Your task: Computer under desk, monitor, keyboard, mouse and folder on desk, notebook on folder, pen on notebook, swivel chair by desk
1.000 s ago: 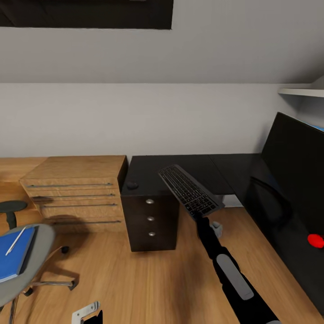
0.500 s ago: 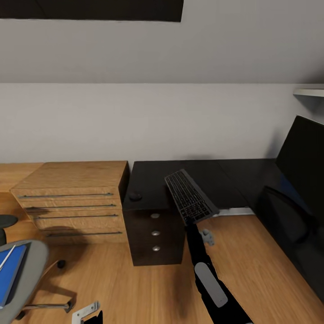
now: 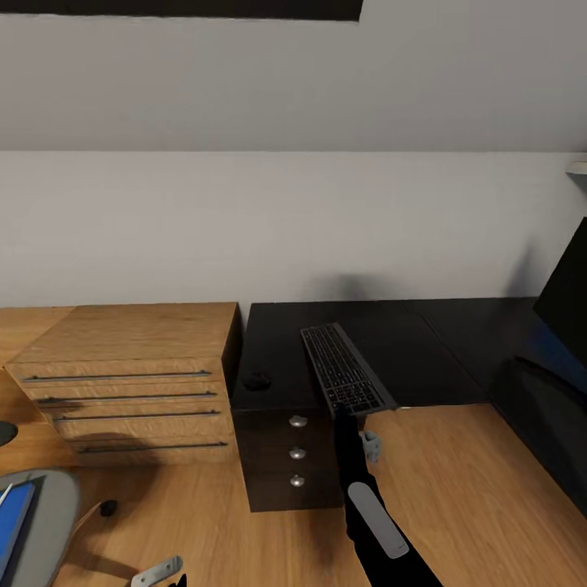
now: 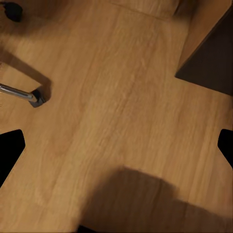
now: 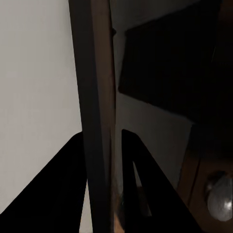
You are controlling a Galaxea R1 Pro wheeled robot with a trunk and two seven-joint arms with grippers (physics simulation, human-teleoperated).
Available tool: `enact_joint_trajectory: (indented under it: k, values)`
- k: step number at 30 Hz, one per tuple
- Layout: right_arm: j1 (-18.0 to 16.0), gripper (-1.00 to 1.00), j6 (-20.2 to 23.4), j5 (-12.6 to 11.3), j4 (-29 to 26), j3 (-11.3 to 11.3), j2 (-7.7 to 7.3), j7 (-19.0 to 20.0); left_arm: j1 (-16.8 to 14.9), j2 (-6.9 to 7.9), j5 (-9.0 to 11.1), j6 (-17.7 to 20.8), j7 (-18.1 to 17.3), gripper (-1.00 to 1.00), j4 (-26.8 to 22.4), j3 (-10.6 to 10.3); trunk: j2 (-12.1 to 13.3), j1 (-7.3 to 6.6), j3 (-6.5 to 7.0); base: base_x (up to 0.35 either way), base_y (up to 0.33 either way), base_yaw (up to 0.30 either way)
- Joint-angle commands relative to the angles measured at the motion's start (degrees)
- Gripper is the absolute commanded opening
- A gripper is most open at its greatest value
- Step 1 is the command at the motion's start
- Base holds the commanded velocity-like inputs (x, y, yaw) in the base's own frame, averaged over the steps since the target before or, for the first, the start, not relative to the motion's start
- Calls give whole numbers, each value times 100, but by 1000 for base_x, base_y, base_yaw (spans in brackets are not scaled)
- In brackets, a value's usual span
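While the right gripper [image 3: 341,410] was clamped on one keyboard [image 3: 345,368] above the desk [image 3: 424,342], its long axis ran away from the robot toward the wall; one mouse [image 3: 258,380] sat on the desk. Left gripper [image 4: 116,145] fingers stood wide apart, holding nothing.

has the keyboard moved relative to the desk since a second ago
Yes. The keyboard, held by the right gripper, has swung closer to the mouse on the desk, turning more end-on.
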Motion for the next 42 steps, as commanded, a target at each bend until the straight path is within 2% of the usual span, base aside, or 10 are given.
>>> enact_joint_trajectory:
  k: [1, 7, 18, 20, 23, 42]
  values:
    - [-3, -100, -13, -169, 18, 31, 0, -191, -2, 7, 34, 25, 29, 100, -7, -13, -2, 3, -6, 263, 238, 0]
    - [-4, -100, -13, -175, 18, 69, 0, -196, -2, 8, 34, 24, 29, 100, -5, -12, -2, 3, -6, 153, 173, 0]
    - [-3, -100, 13, -167, 99, 165, 0, -215, -2, 4, 34, 24, 21, 100, -5, -16, -2, 3, -6, -57, 60, 0]
    - [-4, -100, 13, -167, 186, 332, 0, -212, -2, 5, 34, 24, 20, 100, -5, -19, -2, 3, -6, -38, 30, 0]
    - [-3, -100, 13, -167, 220, 447, 0, -210, -2, 5, 34, 24, 20, 100, -5, -18, -2, 3, -6, -12, 63, 0]
    - [-3, -100, 5, -167, 247, 461, 0, -267, -2, 10, 34, 24, 27, 100, -5, -12, -2, 3, -6, -1, 26, 0]
